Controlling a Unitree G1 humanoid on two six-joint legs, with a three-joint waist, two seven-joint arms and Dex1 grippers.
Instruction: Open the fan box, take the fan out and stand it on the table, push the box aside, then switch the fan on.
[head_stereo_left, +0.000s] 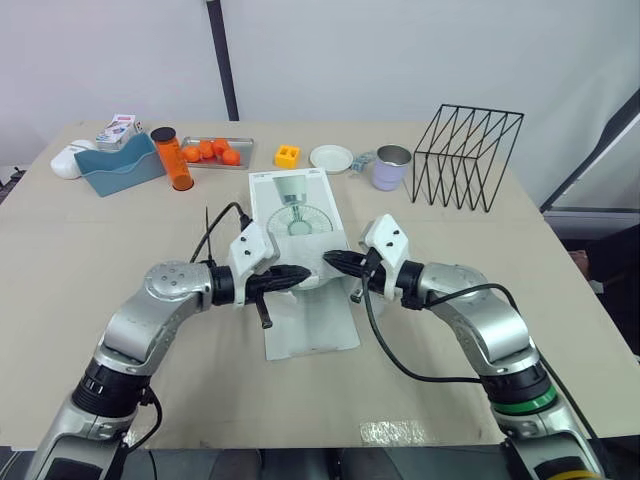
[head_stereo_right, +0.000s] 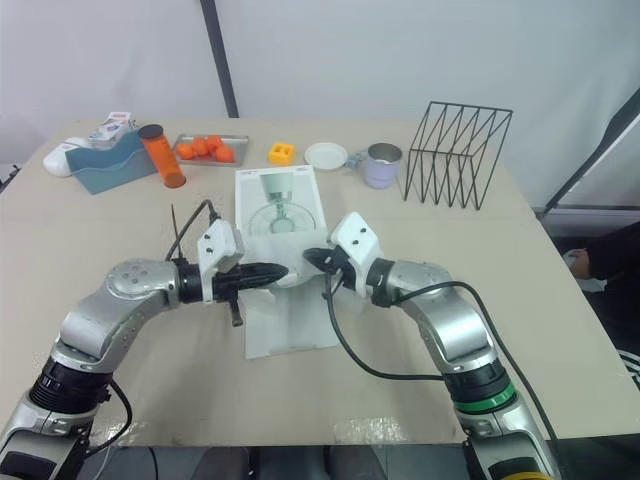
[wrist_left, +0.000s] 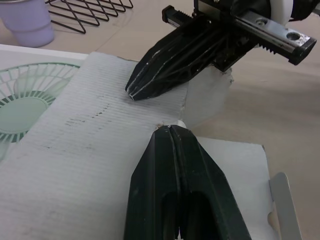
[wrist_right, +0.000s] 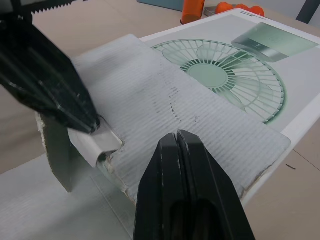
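Broadly, the table (head_stereo_left: 100, 300) carries a back row of clutter, with the wire rack (head_stereo_left: 465, 155) and the mug (head_stereo_left: 392, 167) just beyond the work. The fan box (head_stereo_left: 290, 195) lies flat in the middle, printed face up and its near end towards the robot. That end is already opened: a long flap (head_stereo_left: 310, 330) lies out on the table towards the robot, and a corrugated flap (wrist_right: 150, 100) is folded back over the printed face. The fan, I judge, is not yet out and sits inside the box. The left gripper (head_stereo_left: 305, 271) and right gripper (head_stereo_left: 327, 258) meet tip to tip at this open end, each with its fingers pressed together. A small side tab (wrist_right: 95, 142) stands bent at the mouth, right at the left gripper's tip; whether that tip nips it or merely touches it I cannot tell. The step in hand looks like clearing the mouth. To do it well, fold that tab fully outward so it cannot snag, and hold the box down with one gripper so it does not slide towards the mug. Only then part the other gripper's fingers and reach in low and level for the fan
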